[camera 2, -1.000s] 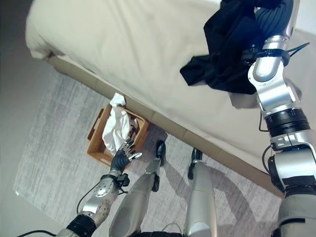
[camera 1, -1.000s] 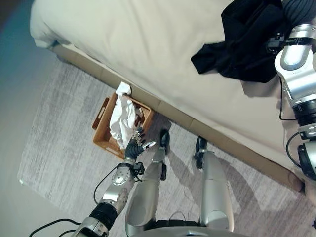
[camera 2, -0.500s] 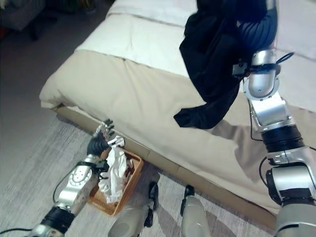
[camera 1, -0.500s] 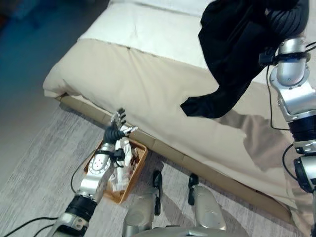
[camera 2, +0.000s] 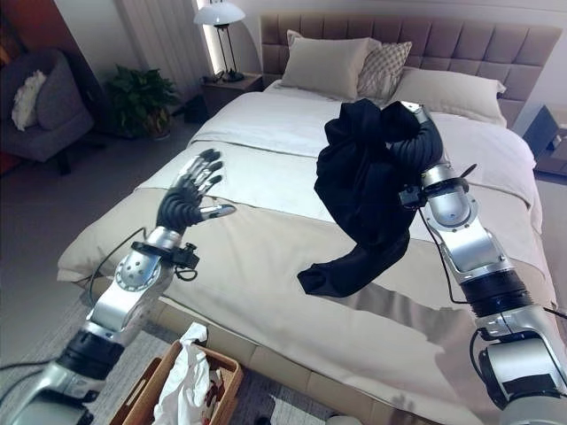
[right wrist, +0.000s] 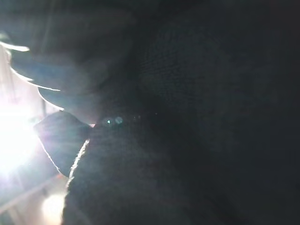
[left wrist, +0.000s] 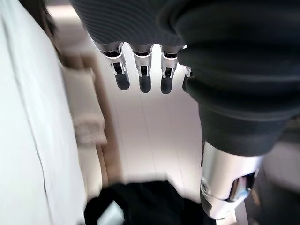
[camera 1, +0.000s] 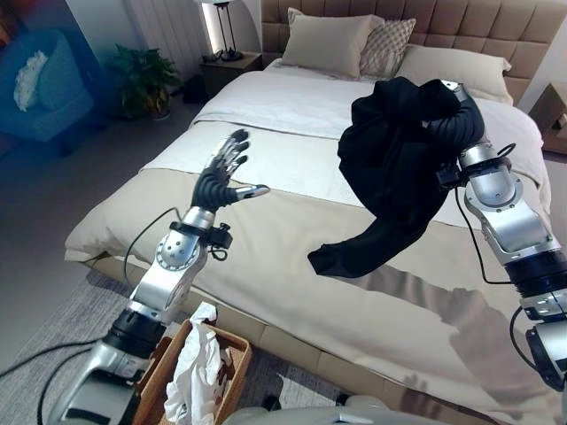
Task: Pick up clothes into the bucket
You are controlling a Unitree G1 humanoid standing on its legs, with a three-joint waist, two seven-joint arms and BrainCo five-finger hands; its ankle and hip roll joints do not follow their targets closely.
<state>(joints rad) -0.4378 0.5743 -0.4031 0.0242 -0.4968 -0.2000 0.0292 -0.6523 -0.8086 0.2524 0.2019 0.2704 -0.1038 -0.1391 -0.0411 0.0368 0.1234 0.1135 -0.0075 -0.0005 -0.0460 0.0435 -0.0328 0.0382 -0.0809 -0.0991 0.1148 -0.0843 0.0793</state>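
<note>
A black garment hangs in the air above the bed, bunched over my right hand, with one end dangling down to just over the cover. The right wrist view is dark with that cloth pressed close. My left hand is raised over the bed's near left part, open, fingers spread and holding nothing; the black garment shows beyond them. A wicker basket stands on the floor by the bed's side, with a white cloth heaped in it.
Pillows lie against the padded headboard. A lamp on a nightstand, a potted plant and an armchair stand to the bed's left. A grey rug lies under the basket.
The camera has tilted up from the floor to the whole bed. My right arm has lifted the black garment off the cover. My left hand has risen from the basket to above the bed.
</note>
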